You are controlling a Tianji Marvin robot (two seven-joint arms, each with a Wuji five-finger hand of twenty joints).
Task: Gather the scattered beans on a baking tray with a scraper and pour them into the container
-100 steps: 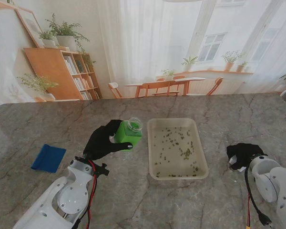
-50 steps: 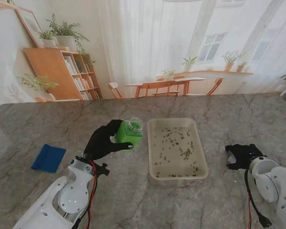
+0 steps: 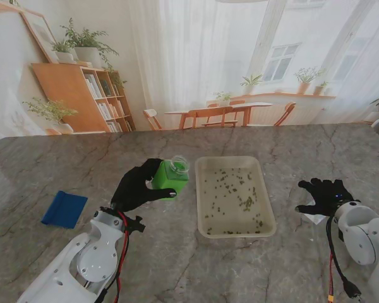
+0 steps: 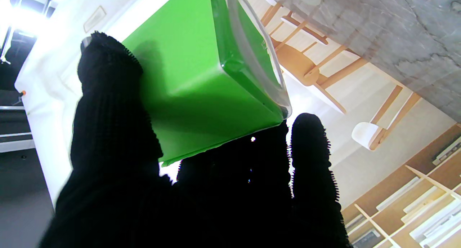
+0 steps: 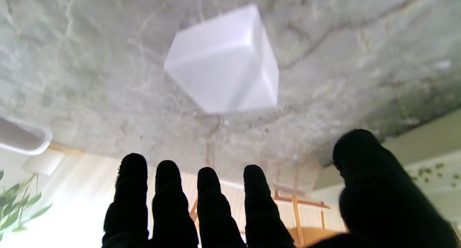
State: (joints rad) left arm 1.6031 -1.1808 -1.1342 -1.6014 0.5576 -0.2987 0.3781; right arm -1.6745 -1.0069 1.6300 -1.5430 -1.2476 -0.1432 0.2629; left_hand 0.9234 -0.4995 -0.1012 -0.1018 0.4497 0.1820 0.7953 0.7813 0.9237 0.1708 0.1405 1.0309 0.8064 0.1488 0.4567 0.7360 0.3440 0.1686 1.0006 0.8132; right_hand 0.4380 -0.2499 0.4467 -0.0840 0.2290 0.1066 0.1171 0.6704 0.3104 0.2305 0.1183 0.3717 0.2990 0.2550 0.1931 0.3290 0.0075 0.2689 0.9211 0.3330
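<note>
Right hand [image 3: 324,195] newly splayed — grey marble table [image 3: 177,265], sunlit window beyond.

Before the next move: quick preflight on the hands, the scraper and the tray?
1. Left hand holding green container: ok, held off the table.
2. Container lid: ok, off; white lid on the table under the right hand.
3. Right hand free: ok, fingers spread, empty.
4. Blue scraper picked up: not ok, lies far left.
5. Beans gathered: not ok, scattered across tray.

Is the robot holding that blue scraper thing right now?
No, the blue scraper lies alone on the table, while the left hand grips the green container.
</note>
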